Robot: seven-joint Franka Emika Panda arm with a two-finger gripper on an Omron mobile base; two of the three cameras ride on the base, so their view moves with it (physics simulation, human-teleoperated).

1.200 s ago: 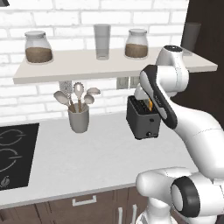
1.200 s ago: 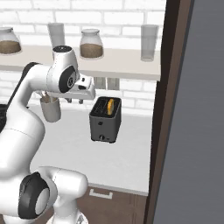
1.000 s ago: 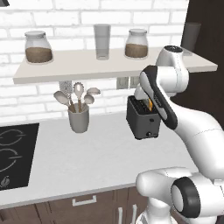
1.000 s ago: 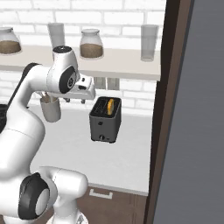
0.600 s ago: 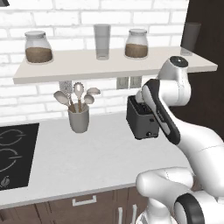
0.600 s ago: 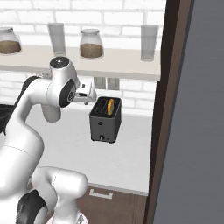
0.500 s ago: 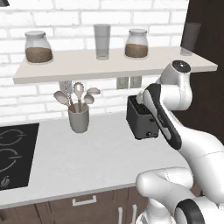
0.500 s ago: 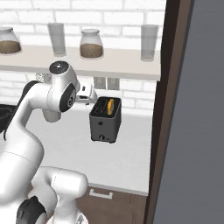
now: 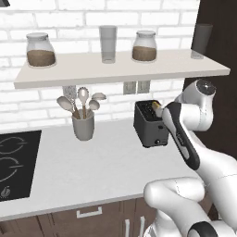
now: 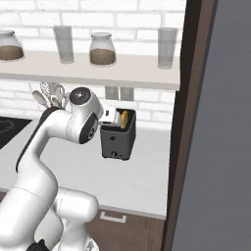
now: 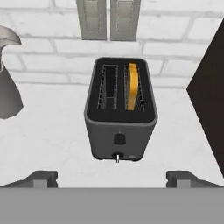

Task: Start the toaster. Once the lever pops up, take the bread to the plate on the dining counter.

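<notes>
White arm has swung right since 1 second ago, its tool (image 11: 112, 177) now spread before the toaster (image 11: 120, 125).

We see a white brick wall (image 9: 152, 9) behind a white counter (image 9: 92, 162), with a pale shelf (image 9: 115, 69) fixed above it. On the shelf stand two glass jars with brown contents (image 9: 39, 48) (image 9: 144, 46), a clear glass (image 9: 108, 44) between them, and a darker glass (image 9: 201, 40) at the right end. Beneath the shelf, two outlet plates (image 11: 108, 19) sit side by side on the wall. A grey utensil cup (image 9: 83, 125) holding spoons and spatulas stands on the counter, and a black cooktop (image 9: 14, 162) is set into the counter's left end. A dark brown panel (image 10: 184, 127) rises at the right.
</notes>
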